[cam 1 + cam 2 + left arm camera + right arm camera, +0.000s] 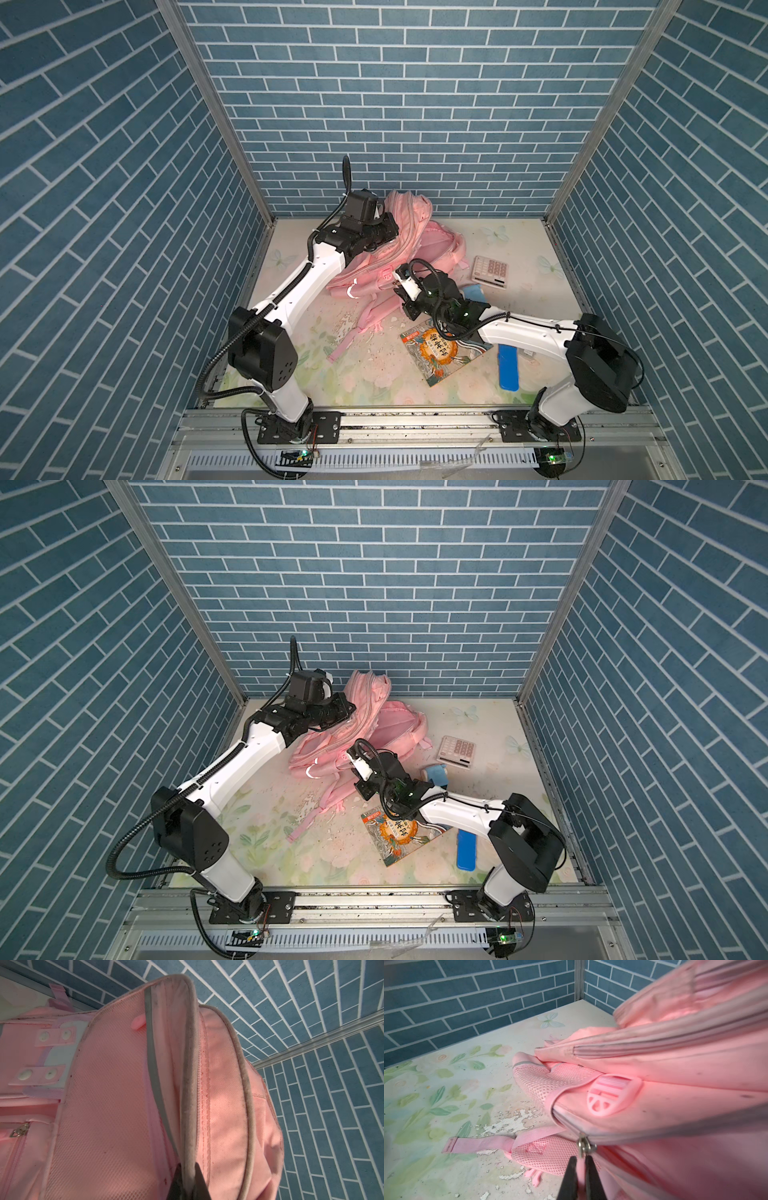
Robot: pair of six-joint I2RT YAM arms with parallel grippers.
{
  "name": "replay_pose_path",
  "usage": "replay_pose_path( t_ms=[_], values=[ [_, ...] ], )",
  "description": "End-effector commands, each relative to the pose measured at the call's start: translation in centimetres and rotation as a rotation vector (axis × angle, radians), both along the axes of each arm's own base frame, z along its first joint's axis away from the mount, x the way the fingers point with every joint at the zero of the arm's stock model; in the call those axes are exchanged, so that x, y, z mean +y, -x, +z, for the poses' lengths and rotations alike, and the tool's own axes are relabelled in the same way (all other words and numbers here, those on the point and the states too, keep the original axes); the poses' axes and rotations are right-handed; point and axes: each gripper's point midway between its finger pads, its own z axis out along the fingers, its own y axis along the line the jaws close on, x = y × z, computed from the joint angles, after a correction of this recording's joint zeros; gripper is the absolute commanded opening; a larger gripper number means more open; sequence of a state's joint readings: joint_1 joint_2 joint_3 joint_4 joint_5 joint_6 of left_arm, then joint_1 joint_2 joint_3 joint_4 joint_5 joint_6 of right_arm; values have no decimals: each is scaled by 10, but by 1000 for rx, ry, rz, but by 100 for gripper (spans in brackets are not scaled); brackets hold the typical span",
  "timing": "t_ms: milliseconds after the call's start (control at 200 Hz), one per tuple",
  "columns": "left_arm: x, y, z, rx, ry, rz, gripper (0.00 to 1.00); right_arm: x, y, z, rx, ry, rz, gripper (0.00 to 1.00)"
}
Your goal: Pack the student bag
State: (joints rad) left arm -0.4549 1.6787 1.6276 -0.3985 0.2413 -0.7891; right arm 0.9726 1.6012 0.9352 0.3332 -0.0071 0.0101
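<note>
I find the student bag (374,266), a large soft pink fabric backpack, toward the back edge of the floral-printed counter (365,386), left of its middle. The bag's top stands lifted in front of the blue brick-pattern back wall (415,124). Its pink webbing straps (353,332) trail toward the counter's front edge.

In the left wrist view, my left fingers (200,1183) are clamped on the grey piped rim of the bag's opened pocket and hold it raised, with pink lining showing inside. My right fingers (571,1176) are pressed almost together low on the bag's side. They pinch a thin pink piece just below the metal zip slider (583,1146).

A pale square calculator with greyish-pink keys (490,270) lies flat near the counter's right edge, apart from the bag. A thin book with an orange-and-teal illustrated cover (440,357) lies nearer the front edge, partly hidden by the right arm. A flat blue plastic pencil case (508,368) lies just beside it, toward the front right corner. A light blue object (473,293) shows between the calculator and the right arm, but I cannot tell what it is.
</note>
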Motion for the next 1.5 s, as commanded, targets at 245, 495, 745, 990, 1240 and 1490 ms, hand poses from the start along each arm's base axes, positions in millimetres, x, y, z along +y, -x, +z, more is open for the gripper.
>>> replay_pose_path(
  t_ms=[245, 495, 745, 990, 1240, 1490],
  values=[
    [-7, -10, 76, -246, 30, -51, 0, 48, 3, 20, -48, -91, 108, 0],
    [17, -8, 49, -215, -204, -122, 0, 52, 16, 40, -42, -137, 183, 23],
    [57, -2, 6, -180, -526, -165, 0, 15, 26, 76, -50, -177, 142, 68],
    [98, -4, -16, -138, -747, -179, 0, -49, -11, 96, 87, -195, -108, 67],
    [126, 8, -48, -60, -853, -130, 0, -127, -33, 60, 412, -256, -396, 64],
    [117, 27, -46, -110, -628, -59, 45, -175, -9, 23, 672, -334, -620, 65]
  ],
)
